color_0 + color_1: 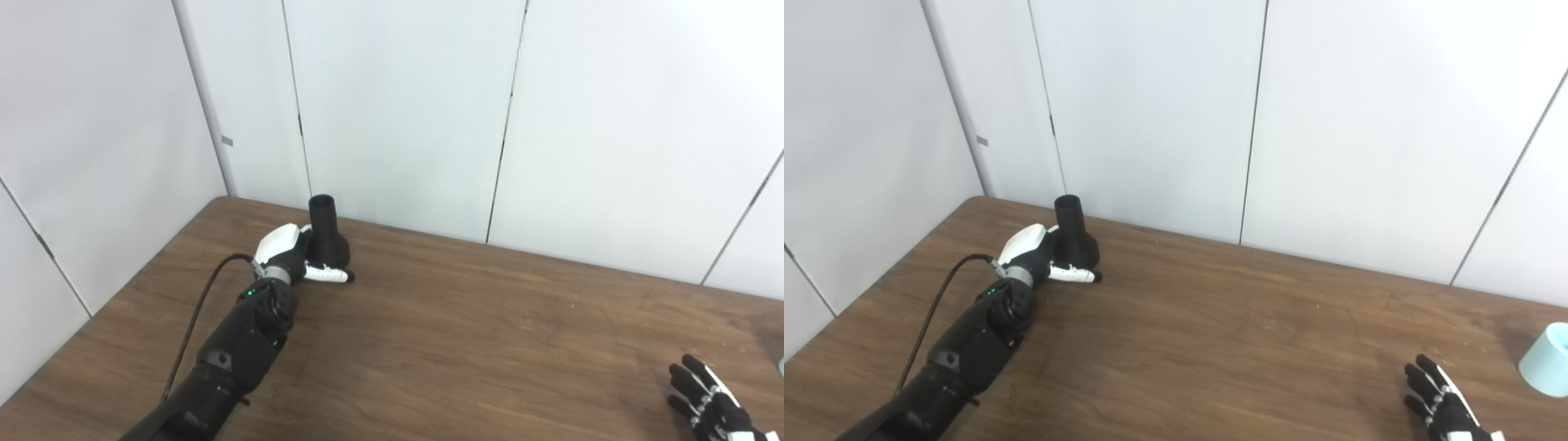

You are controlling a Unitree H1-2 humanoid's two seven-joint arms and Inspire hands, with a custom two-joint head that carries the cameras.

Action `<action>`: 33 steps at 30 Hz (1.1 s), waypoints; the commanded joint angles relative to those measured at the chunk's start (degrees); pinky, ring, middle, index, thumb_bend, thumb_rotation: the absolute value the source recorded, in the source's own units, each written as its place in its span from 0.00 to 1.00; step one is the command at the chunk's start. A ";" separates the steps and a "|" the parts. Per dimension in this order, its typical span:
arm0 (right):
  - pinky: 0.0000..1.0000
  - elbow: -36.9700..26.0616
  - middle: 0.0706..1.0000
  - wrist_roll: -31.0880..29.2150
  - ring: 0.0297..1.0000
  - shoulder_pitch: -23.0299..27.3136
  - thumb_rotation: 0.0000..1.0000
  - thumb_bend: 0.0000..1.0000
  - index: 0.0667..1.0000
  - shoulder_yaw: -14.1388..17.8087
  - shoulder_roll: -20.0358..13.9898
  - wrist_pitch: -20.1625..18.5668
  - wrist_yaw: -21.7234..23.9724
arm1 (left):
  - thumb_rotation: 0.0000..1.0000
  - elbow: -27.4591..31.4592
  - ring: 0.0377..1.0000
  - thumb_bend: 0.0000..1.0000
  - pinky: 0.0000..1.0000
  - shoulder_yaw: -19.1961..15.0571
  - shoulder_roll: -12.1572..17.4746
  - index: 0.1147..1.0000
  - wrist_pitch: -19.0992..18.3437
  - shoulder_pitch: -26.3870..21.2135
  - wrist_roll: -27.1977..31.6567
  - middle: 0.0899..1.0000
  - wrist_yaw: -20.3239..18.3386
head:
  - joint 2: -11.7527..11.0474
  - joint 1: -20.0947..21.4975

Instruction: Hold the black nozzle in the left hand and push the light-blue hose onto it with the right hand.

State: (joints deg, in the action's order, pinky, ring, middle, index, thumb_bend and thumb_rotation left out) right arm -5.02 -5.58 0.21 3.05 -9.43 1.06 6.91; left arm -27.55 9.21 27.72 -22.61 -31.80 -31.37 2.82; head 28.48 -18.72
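Observation:
The black nozzle point(326, 233) stands upright on the brown table point(465, 331) at the back left, with its narrow tube pointing up. My left hand point(288, 252) is open around its wide base: the thumb point(327, 274) lies across the front and the fingers are hidden behind it. The light-blue hose point(1546, 361) shows as a short round end at the far right edge. My right hand point(1439, 407) hovers above the table at the right, open with its fingers spread, a little left of the hose and apart from it.
White wall panels point(398, 110) close off the table's back and left sides, just behind the nozzle. A black cable point(196, 318) runs along my left forearm. The table's far edge passes close behind the nozzle.

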 commanded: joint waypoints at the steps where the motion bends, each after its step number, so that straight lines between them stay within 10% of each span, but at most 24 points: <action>1: 0.85 -0.28 0.87 -0.36 0.91 0.98 1.00 0.57 0.90 0.28 -0.94 1.50 0.68 | 0.40 0.11 0.96 0.97 1.00 -0.08 1.13 0.83 0.81 -3.29 -0.84 0.89 1.08 | 0.06 -0.01; 13: 0.84 -0.67 0.87 0.07 0.91 0.74 1.00 0.58 0.90 0.08 -0.98 1.21 0.71 | 0.08 0.24 0.81 0.80 1.00 -2.21 -0.33 0.60 -1.56 -3.62 -1.09 0.60 4.97 | 0.43 0.10; 15: 0.84 -0.70 0.87 0.27 0.91 0.74 1.00 0.57 0.90 0.07 -1.01 1.17 0.67 | 0.06 0.27 0.80 0.58 1.00 -2.32 -0.68 0.46 -1.12 -3.40 -1.23 0.55 6.10 | 0.43 0.10; 18: 0.84 -1.15 0.87 0.60 0.91 0.54 1.00 0.58 0.90 -0.05 -0.95 1.02 0.63 | 0.01 -0.29 0.78 0.53 1.00 -2.28 -0.91 0.43 -0.10 -3.32 -1.19 0.46 7.38 | 0.65 0.26; 33: 0.85 -1.56 0.87 0.27 0.91 -0.01 1.00 0.59 0.93 0.15 -0.65 0.98 0.45 | 0.00 0.68 0.75 0.51 1.00 -1.26 -0.77 0.38 -0.48 -2.94 -1.57 0.52 7.05 | 0.92 0.44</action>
State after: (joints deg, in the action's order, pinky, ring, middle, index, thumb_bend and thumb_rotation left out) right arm -5.51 -4.95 -0.36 3.00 -9.59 0.98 7.00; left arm -28.00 7.82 25.60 -23.16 -33.33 -31.59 9.24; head 29.36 -18.19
